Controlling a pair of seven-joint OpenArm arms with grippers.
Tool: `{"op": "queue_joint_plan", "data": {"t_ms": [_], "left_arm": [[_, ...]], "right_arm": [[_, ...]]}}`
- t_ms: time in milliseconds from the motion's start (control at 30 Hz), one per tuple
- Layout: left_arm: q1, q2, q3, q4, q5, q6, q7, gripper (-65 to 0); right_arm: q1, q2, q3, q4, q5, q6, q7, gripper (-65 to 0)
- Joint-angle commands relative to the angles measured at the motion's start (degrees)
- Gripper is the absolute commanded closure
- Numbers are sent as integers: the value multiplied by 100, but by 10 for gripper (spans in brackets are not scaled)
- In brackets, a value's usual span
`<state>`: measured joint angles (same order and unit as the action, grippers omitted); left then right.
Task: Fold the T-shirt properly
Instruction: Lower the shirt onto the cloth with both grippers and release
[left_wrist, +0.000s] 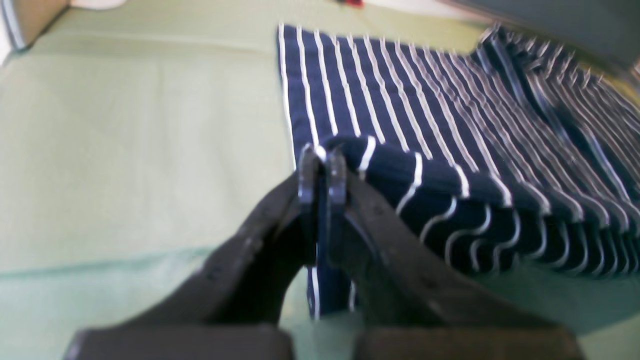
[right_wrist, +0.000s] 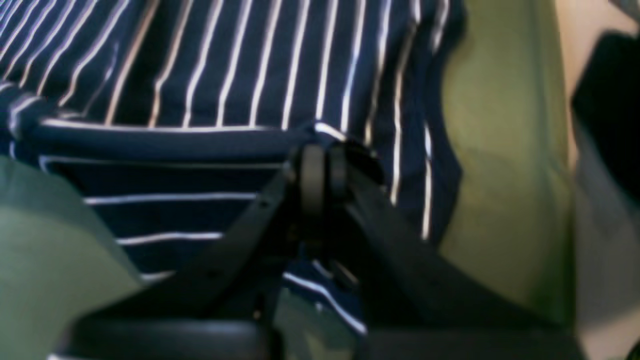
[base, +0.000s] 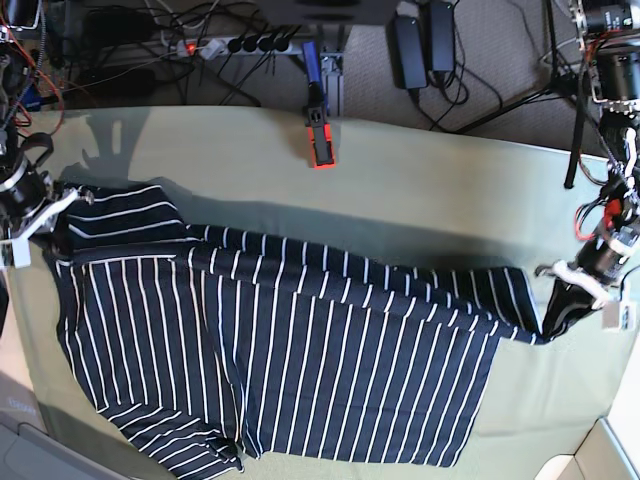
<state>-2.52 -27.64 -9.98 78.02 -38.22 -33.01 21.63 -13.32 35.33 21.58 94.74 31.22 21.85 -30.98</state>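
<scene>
- The T-shirt (base: 280, 350) lies spread across the pale green cloth (base: 420, 190), reaching from the left edge nearly to the right, its far edge lifted into a fold.
- The left gripper (left_wrist: 322, 172), at the scene's right, is clamped tight on a raised corner of striped fabric.
- The right gripper (right_wrist: 320, 175), at the scene's far left, is likewise pinched closed on a lifted edge of the shirt.
- A red-and-black tool (base: 320, 135) rests on the far side of the cloth.
</scene>
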Motion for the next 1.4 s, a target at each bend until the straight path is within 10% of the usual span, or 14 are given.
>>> {"op": "queue_joint_plan", "data": {"t_ms": [0, 733, 833, 1033, 1367], "left_arm": [[-190, -96, 68, -52, 2, 22, -212, 0], [-1174, 4, 857, -1285, 378, 24, -426, 0], [-1174, 0, 857, -1285, 378, 26, -428, -150], [-1174, 0, 857, -1285, 372, 31, -424, -290], [-1156, 0, 240, -1246, -538, 15, 1191, -290]], "right_arm": [[184, 173, -24, 7, -74, 367, 140, 0], [2337, 181, -1591, -1917, -426, 367, 140, 0], [2474, 98, -1628, -2059, -538, 367, 160, 0], [2524, 52, -1613, -2157, -533, 345, 271, -392], [2503, 55, 256, -2146, 166, 348, -811, -411]]}}
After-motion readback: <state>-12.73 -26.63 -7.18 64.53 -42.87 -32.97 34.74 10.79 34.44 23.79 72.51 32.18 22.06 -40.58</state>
